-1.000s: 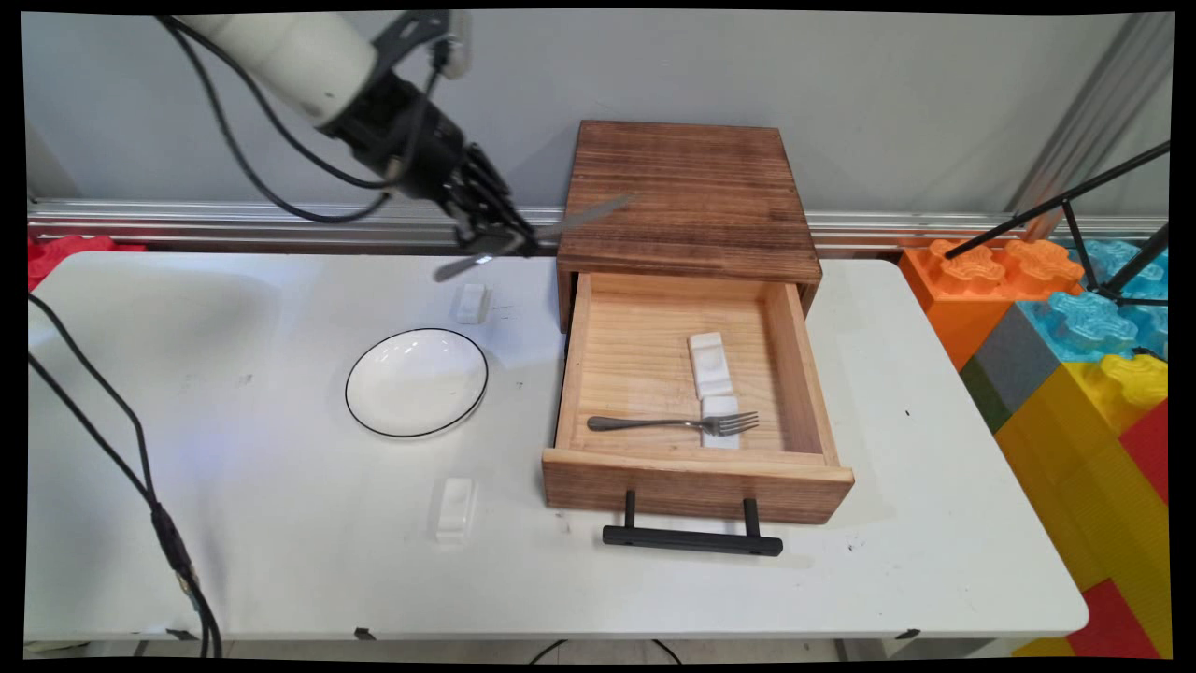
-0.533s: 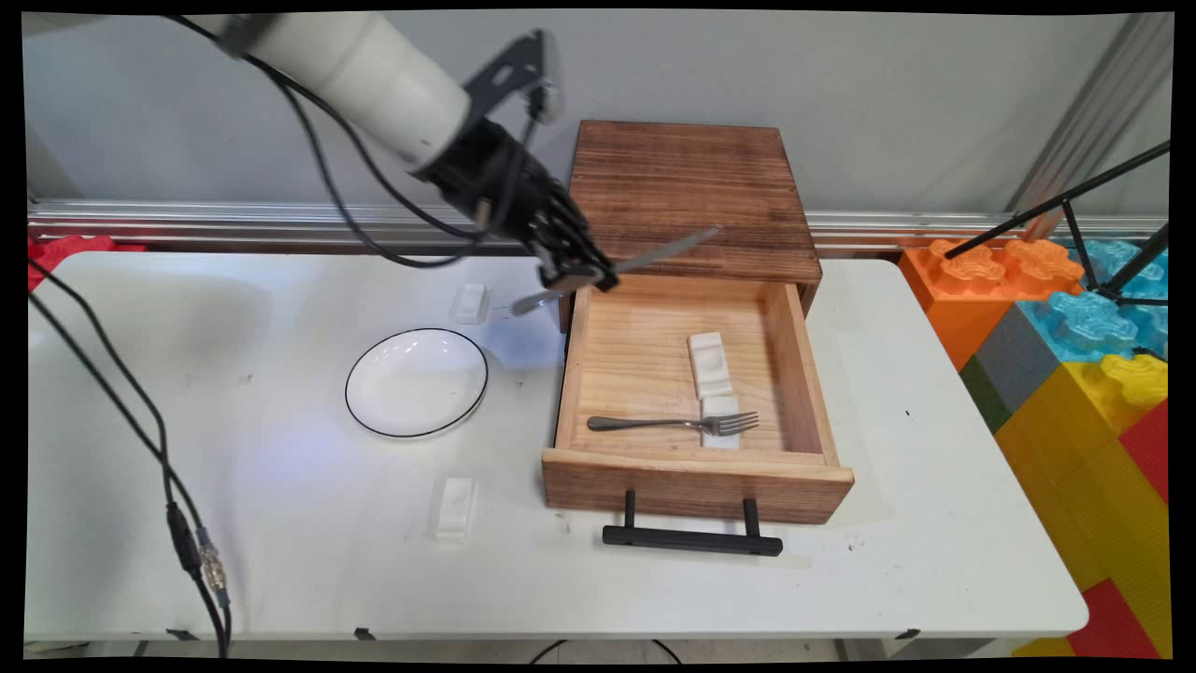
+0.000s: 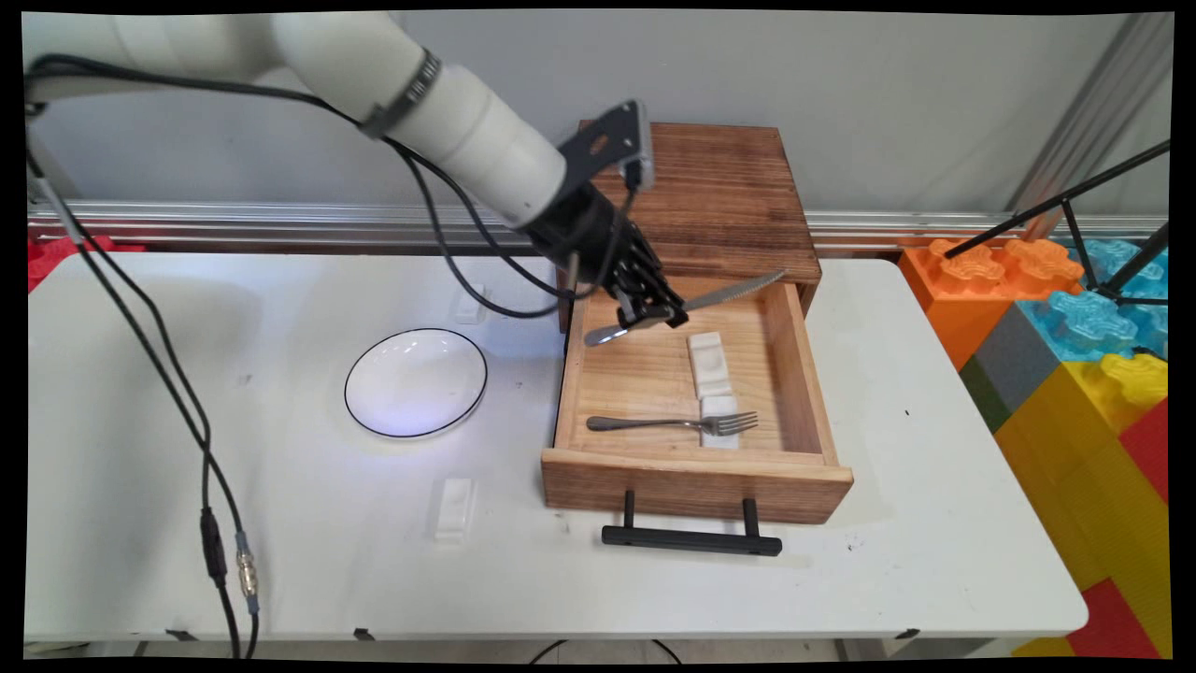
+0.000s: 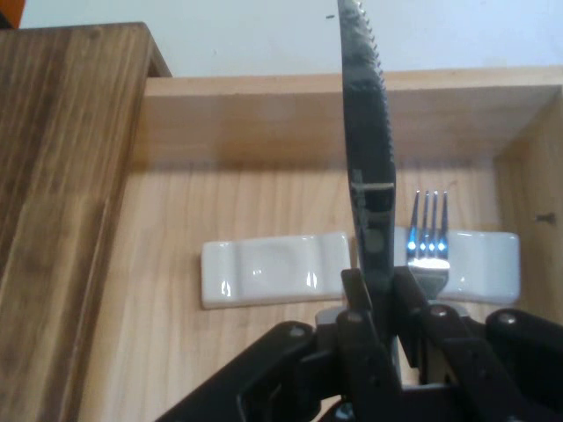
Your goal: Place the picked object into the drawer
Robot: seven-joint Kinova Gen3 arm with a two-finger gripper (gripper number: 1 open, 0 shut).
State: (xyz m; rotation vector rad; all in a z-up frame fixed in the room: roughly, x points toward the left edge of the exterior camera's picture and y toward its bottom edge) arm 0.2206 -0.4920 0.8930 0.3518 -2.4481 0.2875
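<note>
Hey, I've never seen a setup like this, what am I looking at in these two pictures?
It is a white robot arm with a black end effector at a white table. One picture looks down from above the table; the other comes from a camera on the hand. The end effector grips a serrated knife over an open wooden drawer. Inside the drawer lie a fork and two white rests. On the table are a white plate and two more white rests.
</note>
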